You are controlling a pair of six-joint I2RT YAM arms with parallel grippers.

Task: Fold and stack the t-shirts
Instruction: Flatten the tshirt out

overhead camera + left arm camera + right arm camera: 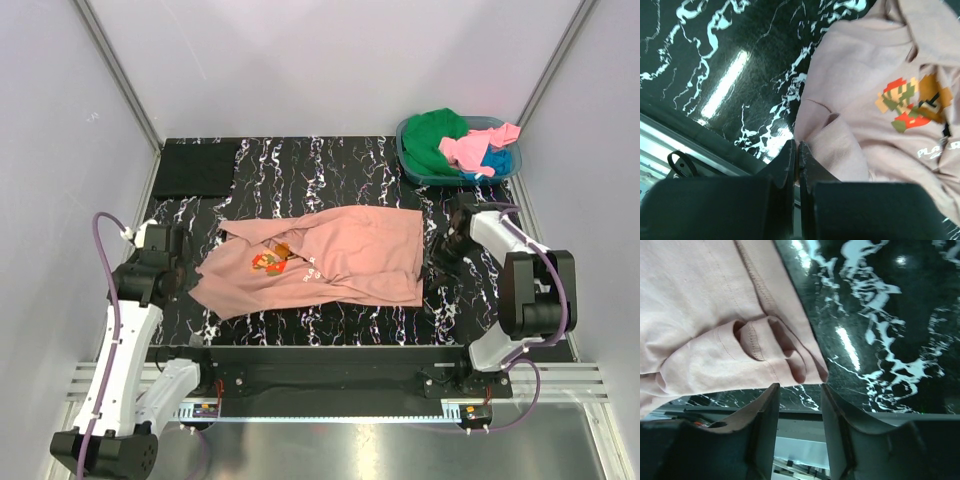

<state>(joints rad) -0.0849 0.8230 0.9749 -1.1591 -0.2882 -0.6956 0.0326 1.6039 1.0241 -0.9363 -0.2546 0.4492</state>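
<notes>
One salmon-pink t-shirt (340, 255) spread on black marbled table (300, 160), left gripper (797, 150) pinched shut at its edge, right gripper (799, 387) half-open beside hem, holding nothing.

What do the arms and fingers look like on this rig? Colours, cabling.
Both the left arm and right arm have white links with black joint housings. A lilac cable loops along each. The left fingers are black and tapered; the right fingers are dark grey, curved blades.

From above and behind we look down on the whole surface (330, 160). Our wrist views sit close and low, facing opposite edges of the pink shirt (340, 255) all three share.
</notes>
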